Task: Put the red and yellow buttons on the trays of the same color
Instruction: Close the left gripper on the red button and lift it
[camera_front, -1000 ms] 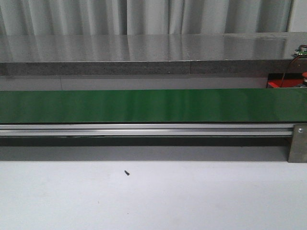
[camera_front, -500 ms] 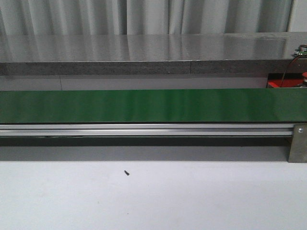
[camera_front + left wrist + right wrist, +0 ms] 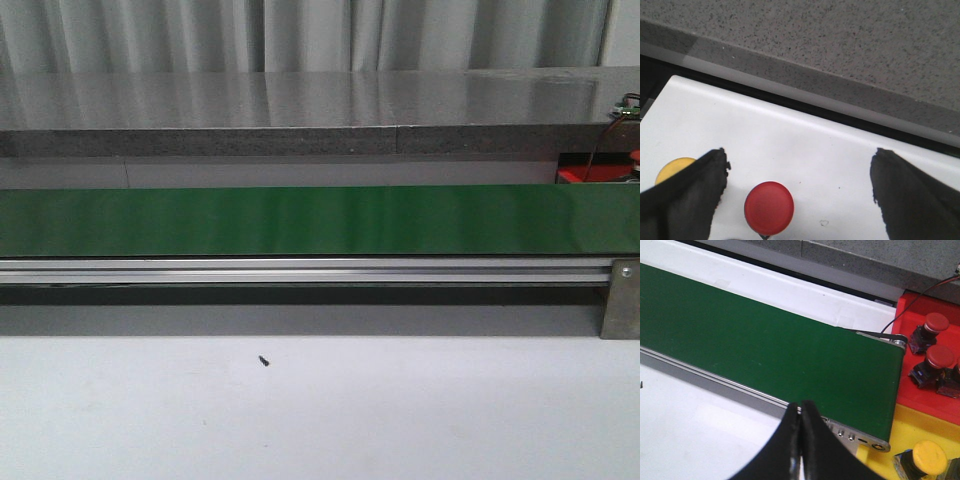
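Note:
In the left wrist view a red button (image 3: 769,208) sits on a white surface (image 3: 805,150) between the wide-apart black fingers (image 3: 690,195) of my open left gripper (image 3: 800,162). A yellow button (image 3: 672,169) peeks out beside one finger. In the right wrist view my right gripper (image 3: 801,412) is shut and holds nothing, hanging over the conveyor's rail. Beyond the belt's end a red tray (image 3: 932,340) holds red buttons (image 3: 935,322), and a yellow tray (image 3: 935,432) holds a yellow button (image 3: 929,456). Neither gripper shows in the front view.
A green conveyor belt (image 3: 320,220) on an aluminium rail (image 3: 300,270) crosses the front view, with a grey stone ledge (image 3: 300,110) behind it. A corner of the red tray (image 3: 590,172) shows at the far right. A small dark speck (image 3: 264,361) lies on the white table.

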Action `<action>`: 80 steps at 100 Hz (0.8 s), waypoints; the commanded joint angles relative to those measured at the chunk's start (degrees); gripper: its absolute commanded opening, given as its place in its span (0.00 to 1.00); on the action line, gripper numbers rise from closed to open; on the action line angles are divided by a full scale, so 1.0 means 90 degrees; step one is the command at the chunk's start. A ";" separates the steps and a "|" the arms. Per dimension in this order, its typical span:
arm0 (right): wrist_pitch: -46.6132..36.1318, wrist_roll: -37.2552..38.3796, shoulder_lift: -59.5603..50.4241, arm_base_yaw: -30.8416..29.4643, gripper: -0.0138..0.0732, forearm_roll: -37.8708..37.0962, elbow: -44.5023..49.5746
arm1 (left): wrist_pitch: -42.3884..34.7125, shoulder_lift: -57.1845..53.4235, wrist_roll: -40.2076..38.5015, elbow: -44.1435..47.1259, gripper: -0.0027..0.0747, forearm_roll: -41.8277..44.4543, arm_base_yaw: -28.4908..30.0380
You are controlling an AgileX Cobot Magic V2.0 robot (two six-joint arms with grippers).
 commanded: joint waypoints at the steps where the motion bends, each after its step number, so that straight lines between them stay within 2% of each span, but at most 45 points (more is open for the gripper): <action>1: -0.0410 -0.0015 -0.0034 -0.0037 0.08 0.0129 -0.0143 | -0.0248 -0.0167 -0.0069 -0.0350 0.76 -0.0015 0.0017; 23: -0.0410 -0.0015 -0.0034 -0.0037 0.08 0.0129 -0.0143 | -0.0329 0.0290 -0.0069 -0.0432 0.76 0.0383 0.0006; 80: -0.0410 -0.0015 -0.0034 -0.0037 0.08 0.0129 -0.0143 | -0.0539 0.0694 -0.0045 -0.0432 0.76 0.0524 -0.0286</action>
